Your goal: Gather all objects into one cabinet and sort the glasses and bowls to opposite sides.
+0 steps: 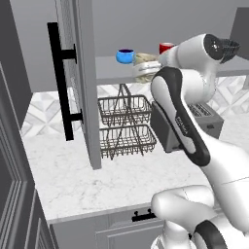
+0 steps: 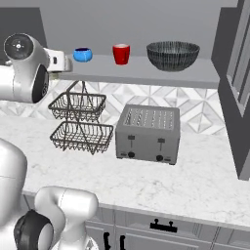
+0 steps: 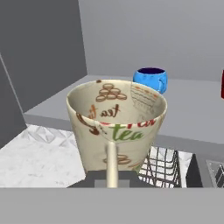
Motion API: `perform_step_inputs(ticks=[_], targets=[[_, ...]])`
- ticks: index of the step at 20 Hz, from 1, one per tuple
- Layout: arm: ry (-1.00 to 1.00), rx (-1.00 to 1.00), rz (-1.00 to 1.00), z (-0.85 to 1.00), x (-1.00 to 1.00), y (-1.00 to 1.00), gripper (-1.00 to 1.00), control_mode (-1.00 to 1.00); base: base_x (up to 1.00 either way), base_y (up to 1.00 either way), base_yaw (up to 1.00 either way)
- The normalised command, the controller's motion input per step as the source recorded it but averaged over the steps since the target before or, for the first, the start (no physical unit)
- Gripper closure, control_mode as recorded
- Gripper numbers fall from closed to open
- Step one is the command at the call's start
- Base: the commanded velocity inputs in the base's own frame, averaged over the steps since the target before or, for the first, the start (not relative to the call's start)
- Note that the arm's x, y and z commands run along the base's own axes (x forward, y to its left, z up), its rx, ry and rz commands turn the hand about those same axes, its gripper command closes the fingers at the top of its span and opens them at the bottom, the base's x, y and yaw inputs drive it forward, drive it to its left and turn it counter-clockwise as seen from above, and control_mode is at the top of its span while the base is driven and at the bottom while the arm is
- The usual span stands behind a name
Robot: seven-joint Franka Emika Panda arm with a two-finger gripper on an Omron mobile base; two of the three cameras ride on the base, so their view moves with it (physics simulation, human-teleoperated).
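— Closest up, what's that?
— Cream cup (image 3: 117,124), printed with "tea" lettering, upright, mouth open toward us. The gripper (image 3: 112,175) is pinched shut on its handle, which runs down the near side.

— Where is it against the shelf?
— Just in front of the shelf (image 2: 146,72) edge, at its left end, level with the board. From the left base view the cup (image 1: 145,67) sits partly behind the arm (image 1: 185,97), right of the blue cup.

— And what's on the shelf?
— Blue cup (image 2: 82,54) at the left end. Red mug (image 2: 121,53) right of it, apart. Dark bowl (image 2: 173,55) further right, well apart from the mug. All three stand upright.

— Door?
— Door (image 1: 80,82) hangs open at the shelf's left, its black handle (image 1: 61,80) facing outward.

— Below the shelf?
— Wire baskets (image 2: 80,122), two tiers, under the left end on the counter (image 2: 185,180). Toaster (image 2: 148,134) just right of them, under the shelf's middle.
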Motion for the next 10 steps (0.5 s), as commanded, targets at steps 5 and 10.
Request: perform_step_inputs(ticks=[5,10], targets=[[0.05,-0.04,0.0,0.0,0.79,0.46,1.0,-1.0,0.0,0.0,0.0],[0.02,-0.01,0.0,0.0,0.75,0.28,1.0,-1.0,0.0,0.0,0.0]])
